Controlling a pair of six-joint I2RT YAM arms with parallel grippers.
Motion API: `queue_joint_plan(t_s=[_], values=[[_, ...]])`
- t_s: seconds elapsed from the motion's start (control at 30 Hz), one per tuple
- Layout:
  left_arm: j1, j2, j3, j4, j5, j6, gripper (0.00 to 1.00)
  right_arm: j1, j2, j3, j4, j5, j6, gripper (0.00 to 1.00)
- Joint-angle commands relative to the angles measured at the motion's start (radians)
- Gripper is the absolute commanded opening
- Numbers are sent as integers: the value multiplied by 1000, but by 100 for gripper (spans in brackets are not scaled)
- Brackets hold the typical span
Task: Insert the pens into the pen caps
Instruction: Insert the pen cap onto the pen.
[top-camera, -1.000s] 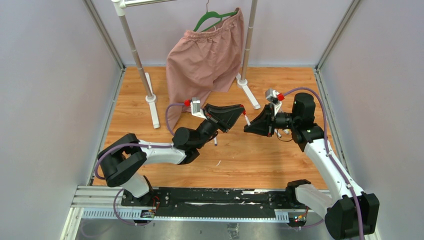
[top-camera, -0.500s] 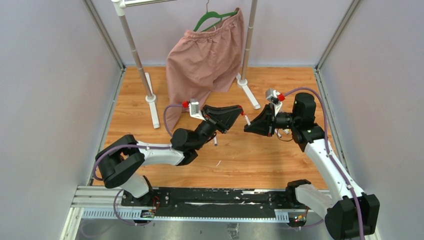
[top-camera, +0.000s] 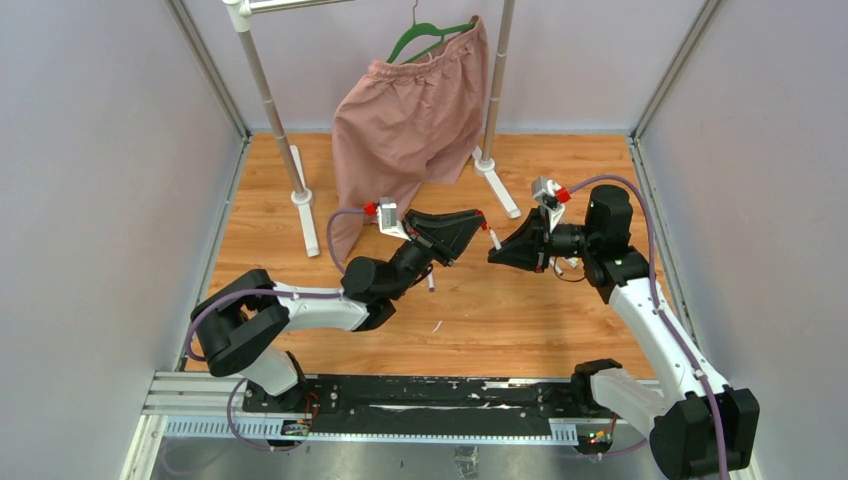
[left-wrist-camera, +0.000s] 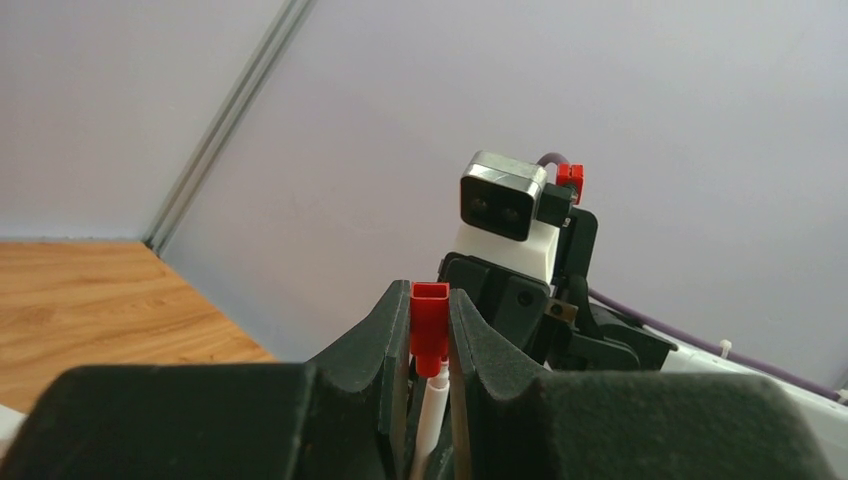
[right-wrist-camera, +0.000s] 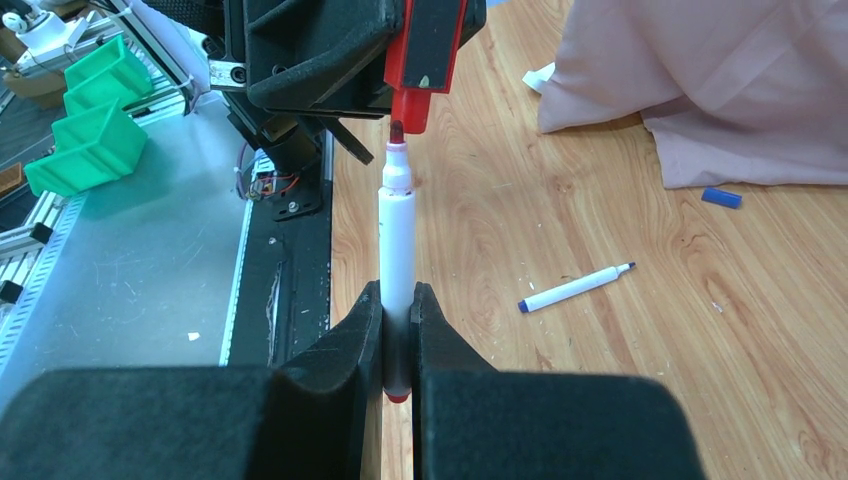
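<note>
My left gripper (left-wrist-camera: 429, 312) is shut on a red pen cap (left-wrist-camera: 429, 318), held in the air with its open end toward the right arm. The right gripper (right-wrist-camera: 398, 312) is shut on the barrel of a white pen (right-wrist-camera: 396, 235). Its red tip touches the mouth of the red pen cap (right-wrist-camera: 422, 55). In the top view the two grippers meet nose to nose above the wooden floor, with the pen (top-camera: 494, 241) bridging them. A blue-tipped pen (right-wrist-camera: 575, 288) and a blue pen cap (right-wrist-camera: 721, 198) lie on the floor.
Pink shorts (top-camera: 415, 120) hang from a green hanger on a rack, whose white feet (top-camera: 303, 200) stand at the back. Loose pens (top-camera: 431, 283) lie on the wood under the arms. Green bins (right-wrist-camera: 90, 135) sit beyond the black base rail (top-camera: 430, 392).
The left arm has shifted very slightly; both grips are unchanged and the pen tip stays at the cap's mouth.
</note>
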Motion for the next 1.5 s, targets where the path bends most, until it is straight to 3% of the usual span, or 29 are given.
queue_joint_plan(t_s=[0.0, 0.5, 0.83, 1.47], values=[[-6, -1, 20, 47, -3, -8, 0, 6, -13, 4, 29, -12, 4, 0], [-6, 14, 37, 47, 7, -25, 0, 19, -8, -14, 55, 6, 10, 0], [-6, 0, 27, 47, -69, -4, 0, 23, -7, -18, 61, 2, 10, 0], [-7, 23, 53, 47, -19, -44, 0, 32, -4, -20, 61, 27, 10, 0]])
